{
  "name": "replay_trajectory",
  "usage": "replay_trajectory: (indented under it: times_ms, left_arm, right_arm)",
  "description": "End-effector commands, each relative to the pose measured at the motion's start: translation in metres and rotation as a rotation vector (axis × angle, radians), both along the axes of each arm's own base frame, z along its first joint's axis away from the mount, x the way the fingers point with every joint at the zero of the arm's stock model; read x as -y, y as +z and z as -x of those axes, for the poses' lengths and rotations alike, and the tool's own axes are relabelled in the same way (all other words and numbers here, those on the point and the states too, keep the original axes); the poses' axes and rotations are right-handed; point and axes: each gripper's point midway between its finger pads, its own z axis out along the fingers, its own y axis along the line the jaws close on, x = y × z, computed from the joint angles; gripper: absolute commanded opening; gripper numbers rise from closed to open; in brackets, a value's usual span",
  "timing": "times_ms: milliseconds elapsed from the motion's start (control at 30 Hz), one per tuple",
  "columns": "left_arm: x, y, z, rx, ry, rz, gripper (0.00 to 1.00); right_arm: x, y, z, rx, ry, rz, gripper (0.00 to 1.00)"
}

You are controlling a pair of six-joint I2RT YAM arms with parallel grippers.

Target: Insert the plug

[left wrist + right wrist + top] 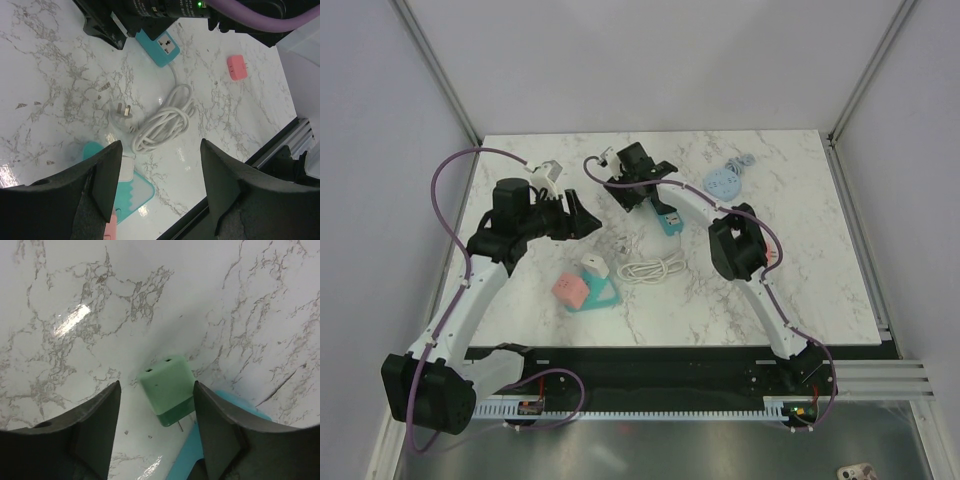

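Note:
A green plug adapter (168, 388) lies on the marble table, its metal prongs pointing toward the teal power strip (200, 452) beside it. My right gripper (156, 385) is open and hangs over the adapter, one finger on each side, not touching it. In the top view my right gripper (630, 190) is at the back middle, next to the teal power strip (670, 220), and hides the adapter. My left gripper (586, 216) is open and empty, above the table left of it. The strip's white cable (162, 120) is coiled, with its three-pin plug (123, 111) loose on the table.
A teal tray (603, 296) holds a pink adapter (569, 290) and a white adapter (592, 267) near the front. Another pink adapter (236, 67) lies on the table. A blue round object (723, 182) sits at the back right.

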Motion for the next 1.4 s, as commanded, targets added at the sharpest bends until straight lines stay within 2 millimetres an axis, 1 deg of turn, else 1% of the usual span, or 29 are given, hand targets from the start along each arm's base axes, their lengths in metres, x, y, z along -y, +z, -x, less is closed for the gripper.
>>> replay_trajectory:
  times_ms: [0, 33, 100, 167, 267, 300, 333, 367, 400, 433, 467, 500, 567, 600, 633, 667, 733, 800, 900, 1000, 1067, 1133, 1233, 1367]
  left_arm:
    - [-0.002, 0.006, -0.006, 0.043, 0.01, 0.003, 0.7]
    - [-0.002, 0.006, -0.006, 0.045, 0.01, 0.003, 0.7]
    - [-0.002, 0.007, -0.006, 0.044, 0.012, 0.004, 0.7]
    - [-0.003, 0.007, -0.007, 0.044, 0.014, 0.006, 0.7]
    - [-0.004, 0.008, -0.007, 0.045, 0.016, 0.011, 0.7]
    - [-0.004, 0.007, -0.007, 0.042, 0.014, 0.014, 0.7]
    - [-0.003, 0.008, -0.007, 0.044, 0.014, 0.016, 0.7]
    - [-0.004, 0.008, -0.007, 0.044, 0.014, 0.017, 0.7]
    - [-0.003, 0.008, -0.007, 0.044, 0.013, 0.019, 0.7]
    - [-0.003, 0.008, -0.006, 0.043, 0.01, 0.02, 0.7]
    - [-0.003, 0.009, -0.006, 0.047, 0.01, 0.021, 0.7]
    - [-0.004, 0.009, -0.007, 0.048, 0.014, 0.021, 0.7]
    - [-0.005, 0.01, -0.007, 0.049, 0.019, 0.022, 0.7]
    - [-0.005, 0.009, -0.007, 0.049, 0.019, 0.022, 0.7]
    - [-0.005, 0.009, -0.007, 0.049, 0.019, 0.022, 0.7]
    - [-0.005, 0.009, -0.007, 0.048, 0.02, 0.024, 0.7]
    - [-0.005, 0.01, -0.007, 0.05, 0.018, 0.024, 0.7]
    - [-0.006, 0.01, -0.007, 0.052, 0.021, 0.023, 0.69]
    - [-0.007, 0.009, -0.007, 0.053, 0.027, 0.018, 0.69]
    - [-0.006, 0.008, -0.007, 0.049, 0.025, 0.018, 0.69]
    - [-0.006, 0.009, -0.008, 0.053, 0.025, 0.019, 0.69]
    - [-0.006, 0.009, -0.008, 0.053, 0.025, 0.019, 0.69]
    - [-0.006, 0.009, -0.008, 0.051, 0.026, 0.021, 0.69]
    - [-0.007, 0.008, -0.009, 0.049, 0.029, 0.02, 0.69]
  right_arm:
    - [0.002, -0.012, 0.011, -0.066, 0.02, -0.002, 0.64]
    - [-0.001, -0.011, 0.014, -0.085, 0.022, -0.02, 0.6]
    - [-0.01, -0.005, 0.025, -0.133, 0.047, -0.075, 0.59]
    - [-0.017, -0.004, 0.035, -0.172, 0.04, -0.108, 0.58]
    - [-0.019, -0.01, 0.052, -0.196, 0.028, -0.083, 0.57]
    - [-0.018, -0.013, 0.064, -0.223, -0.008, -0.076, 0.57]
    - [-0.018, -0.013, 0.064, -0.223, -0.008, -0.076, 0.56]
    - [-0.016, -0.016, 0.069, -0.241, -0.019, -0.074, 0.56]
    - [-0.018, -0.011, 0.072, -0.251, -0.046, -0.09, 0.56]
    - [-0.018, -0.011, 0.076, -0.264, -0.077, -0.09, 0.57]
    - [-0.017, -0.008, 0.075, -0.266, -0.109, -0.094, 0.57]
    - [-0.017, -0.007, 0.08, -0.289, -0.116, -0.097, 0.57]
    - [-0.022, 0.001, 0.087, -0.305, -0.118, -0.124, 0.58]
    - [-0.025, 0.005, 0.088, -0.297, -0.115, -0.128, 0.59]
    - [-0.025, 0.008, 0.087, -0.284, -0.115, -0.126, 0.63]
    - [-0.023, 0.014, 0.083, -0.256, -0.126, -0.121, 0.65]
    - [-0.022, 0.019, 0.078, -0.227, -0.141, -0.119, 0.69]
    - [-0.019, 0.022, 0.075, -0.207, -0.148, -0.112, 0.7]
    - [-0.017, 0.018, 0.075, -0.198, -0.135, -0.093, 0.71]
    - [-0.013, 0.01, 0.074, -0.179, -0.115, -0.056, 0.71]
    - [-0.008, 0.007, 0.07, -0.16, -0.126, -0.029, 0.7]
    - [-0.006, 0.009, 0.066, -0.14, -0.133, -0.021, 0.7]
    - [-0.009, 0.011, 0.062, -0.13, -0.141, -0.031, 0.7]
    - [-0.018, 0.006, 0.059, -0.142, -0.15, -0.06, 0.7]
